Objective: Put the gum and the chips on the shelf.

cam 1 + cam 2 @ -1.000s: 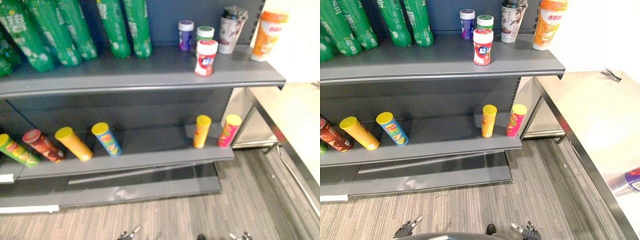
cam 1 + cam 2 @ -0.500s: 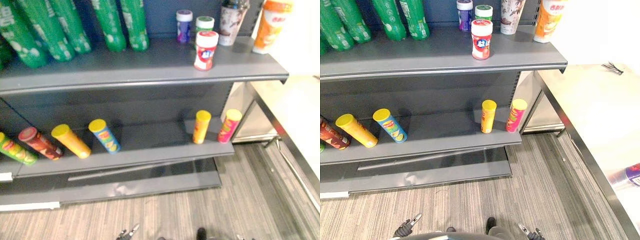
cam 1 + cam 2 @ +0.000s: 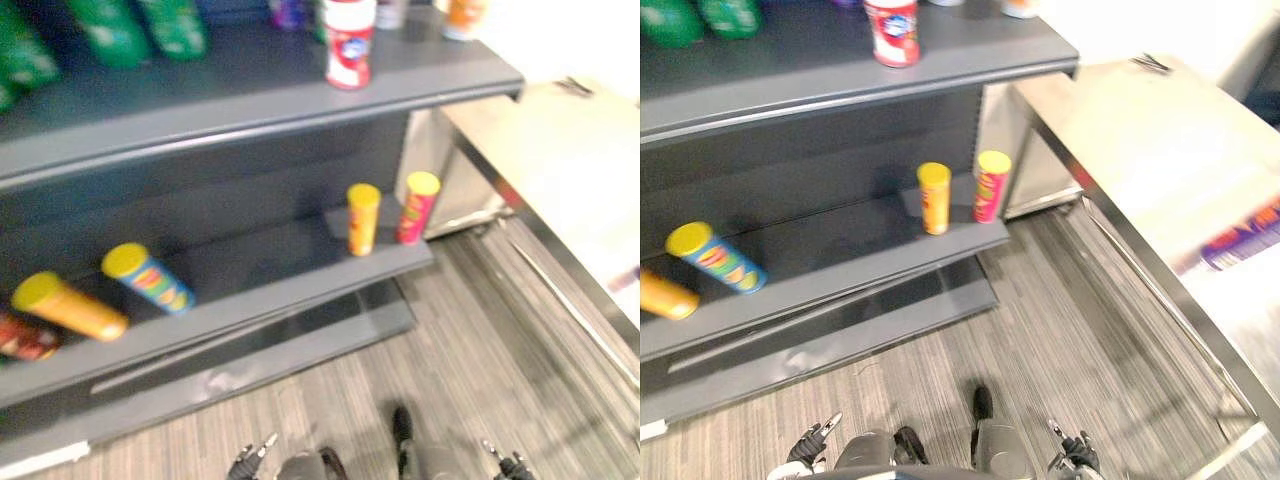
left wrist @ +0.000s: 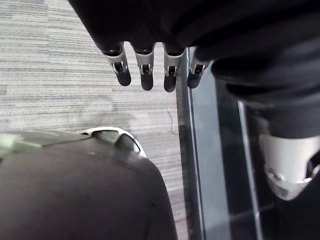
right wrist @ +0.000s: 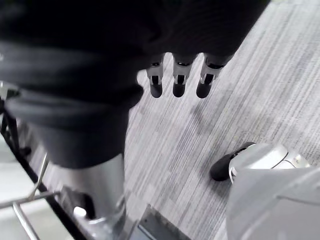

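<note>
Red-and-white, the gum jar is standing upright on the upper shelf. A yellow chips tube and a pink chips tube are standing side by side at the right end of the lower shelf, apparently set out as stock. A blurred purple pack is standing on the steel bench. The left hand and right hand are hanging low, fingers loosely straight, holding nothing.

Camera has turned rightward: grey metal shelf unit now lies further left, pale steel-framed table further in.
</note>
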